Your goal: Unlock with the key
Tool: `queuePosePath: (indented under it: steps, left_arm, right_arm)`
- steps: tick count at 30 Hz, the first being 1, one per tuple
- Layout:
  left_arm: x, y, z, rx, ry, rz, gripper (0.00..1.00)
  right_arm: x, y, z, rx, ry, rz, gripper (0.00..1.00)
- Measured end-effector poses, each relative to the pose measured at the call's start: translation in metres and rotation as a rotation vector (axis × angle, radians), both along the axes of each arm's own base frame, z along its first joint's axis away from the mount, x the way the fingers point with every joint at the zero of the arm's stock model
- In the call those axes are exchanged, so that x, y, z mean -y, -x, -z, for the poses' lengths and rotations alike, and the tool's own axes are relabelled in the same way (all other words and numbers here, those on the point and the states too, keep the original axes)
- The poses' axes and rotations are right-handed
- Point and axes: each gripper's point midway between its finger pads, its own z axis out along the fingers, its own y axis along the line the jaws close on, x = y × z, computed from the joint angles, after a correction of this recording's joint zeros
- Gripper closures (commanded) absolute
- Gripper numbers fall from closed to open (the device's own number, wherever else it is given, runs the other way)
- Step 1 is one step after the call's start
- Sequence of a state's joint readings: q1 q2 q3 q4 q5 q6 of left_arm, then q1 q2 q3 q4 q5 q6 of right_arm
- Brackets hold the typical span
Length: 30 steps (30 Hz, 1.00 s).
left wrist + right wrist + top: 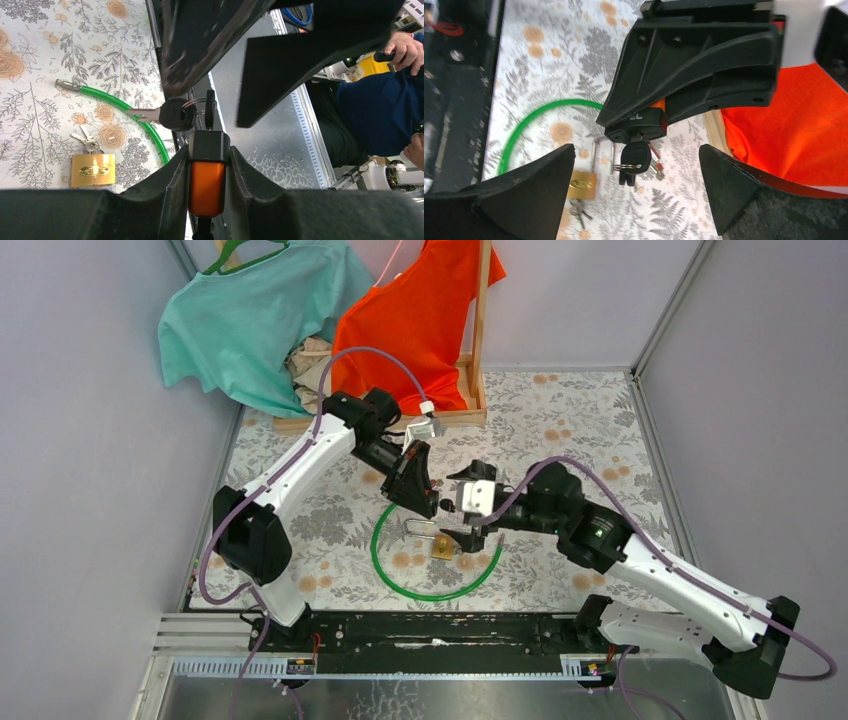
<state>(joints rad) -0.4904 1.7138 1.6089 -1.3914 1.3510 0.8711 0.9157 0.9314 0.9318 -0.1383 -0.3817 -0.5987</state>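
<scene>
1. Holding the black and orange lock body (207,182) in the left jaws, closed partway around it, up above the flowery counter (30,30).
2. Showing the black-headed key (636,149) pushed into the end of that lock, with a spare key (175,114) dangling from its ring.
3. Holding nothing in the right jaws, standing wide open near the key.
4. Seeing the metal tip (65,85) of the green cable (120,104) lying loose on the counter, so probably looking at a lock already opened.
5. Not being able to tell whether the key is fully turned; maybe only checking that being left.
</scene>
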Motion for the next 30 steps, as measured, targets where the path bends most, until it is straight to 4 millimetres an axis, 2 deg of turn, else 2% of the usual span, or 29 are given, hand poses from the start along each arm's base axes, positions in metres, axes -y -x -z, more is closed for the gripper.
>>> queuePosePath:
  steps: [3, 5, 15, 18, 22, 25, 27, 30]
  left_arm:
    - [-0.001, 0.003, -0.002, -0.018, 0.003, 0.002, 0.95]
    - [-0.001, 0.003, -0.003, -0.023, 0.004, 0.002, 0.94]
    - [0.0, 0.005, -0.007, -0.042, 0.024, 0.003, 0.94]
    - [0.001, 0.006, -0.009, -0.046, 0.03, 0.003, 0.93]
    - [0.001, 0.005, -0.013, -0.042, 0.035, 0.003, 0.93]
    - [0.001, 0.005, -0.015, -0.045, 0.039, 0.001, 0.92]
    - [0.001, 0.005, -0.015, -0.046, 0.04, 0.0, 0.89]
    - [0.001, 0.004, -0.018, -0.045, 0.043, -0.002, 0.79]
  right_arm:
    - [-0.004, -0.004, 0.017, 0.082, 0.094, -0.016, 0.0]
    - [-0.005, -0.004, 0.019, 0.122, 0.127, -0.028, 0.0]
    - [-0.027, 0.002, 0.006, 0.276, 0.128, -0.064, 0.18]
    - [-0.034, 0.003, 0.008, 0.301, 0.128, -0.063, 0.25]
    - [-0.039, -0.004, 0.011, 0.341, 0.146, -0.03, 0.27]
    - [-0.041, -0.009, 0.012, 0.369, 0.163, 0.0, 0.38]
    - [-0.04, -0.012, 0.011, 0.384, 0.165, 0.018, 0.49]
    - [-0.04, -0.015, 0.01, 0.401, 0.169, 0.034, 0.75]
